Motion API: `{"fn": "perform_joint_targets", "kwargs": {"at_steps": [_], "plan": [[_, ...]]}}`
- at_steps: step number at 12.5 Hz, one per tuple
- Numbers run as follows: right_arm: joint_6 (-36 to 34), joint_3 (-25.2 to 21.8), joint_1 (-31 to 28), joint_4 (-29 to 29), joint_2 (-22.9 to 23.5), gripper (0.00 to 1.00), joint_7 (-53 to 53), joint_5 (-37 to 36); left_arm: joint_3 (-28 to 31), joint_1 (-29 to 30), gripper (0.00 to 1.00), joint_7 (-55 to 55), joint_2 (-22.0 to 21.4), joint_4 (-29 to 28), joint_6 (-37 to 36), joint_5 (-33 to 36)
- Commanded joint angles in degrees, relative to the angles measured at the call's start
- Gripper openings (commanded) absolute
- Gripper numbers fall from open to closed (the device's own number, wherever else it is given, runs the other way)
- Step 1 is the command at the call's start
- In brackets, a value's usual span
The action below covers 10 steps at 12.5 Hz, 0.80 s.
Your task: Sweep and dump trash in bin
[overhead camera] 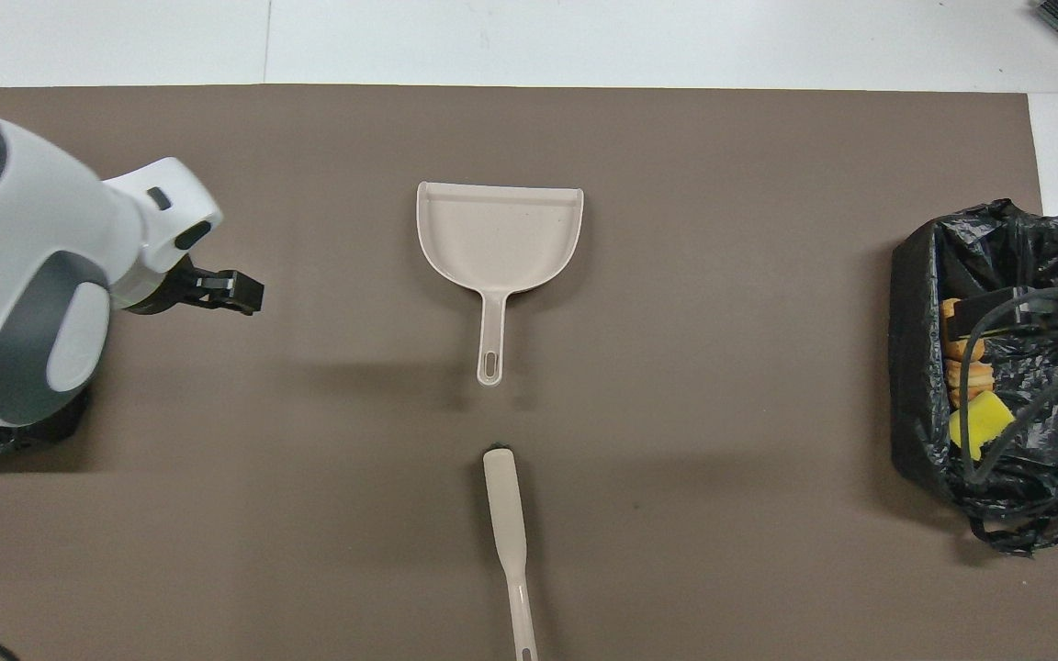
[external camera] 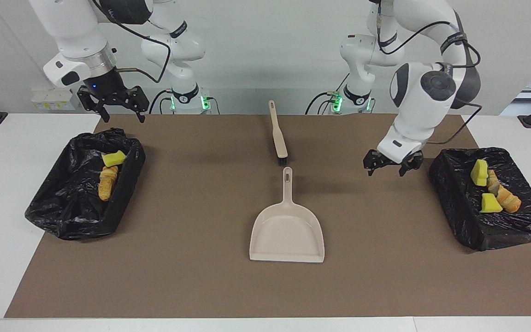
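Note:
The trash lies in two black-bagged bins. The bin (external camera: 452,198) at the left arm's end holds two yellow pieces (external camera: 479,173) and tan lumps (external camera: 506,197). The bin (external camera: 62,212) at the right arm's end holds a yellow piece (external camera: 114,158) and tan lumps (external camera: 108,182); the overhead view shows this bin (overhead camera: 915,367) and its yellow piece (overhead camera: 979,427) too. My left gripper (external camera: 389,167) hangs open and empty over the mat beside its bin, also visible from overhead (overhead camera: 233,292). My right gripper (external camera: 120,111) waits open and empty high over the inner side of its bin.
The beige dustpan (external camera: 287,230) lies mid-mat, its handle toward the robots. The beige-handled brush (external camera: 278,138) lies just nearer the robots, bristles by the dustpan's handle tip. A brown mat (external camera: 191,276) covers the white table.

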Motion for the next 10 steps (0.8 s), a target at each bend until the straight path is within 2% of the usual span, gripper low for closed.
{"fn": "perform_joint_targets", "kwargs": {"at_steps": [1,4,6,10], "plan": [[-0.1,0.3,-0.7,-0.1,-0.4,1.0,0.4,0.8,-0.7,2.9,1.0,6.0,-7.7,-3.8,-2.5,0.5],[-0.1,0.3,-0.7,-0.1,-0.4,1.0,0.4,0.8,-0.6,5.5,1.0,10.8,-8.1,5.6,-13.8,0.4],[-0.1,0.3,-0.7,-0.1,-0.4,1.0,0.4,0.8,-0.5,7.2,1.0,12.4,-7.6,11.4,-17.9,0.1],[-0.1,0.4,-0.7,-0.1,-0.4,1.0,0.4,0.8,-0.3,8.2,1.0,12.6,-1.2,22.6,-25.6,-0.7]]}}
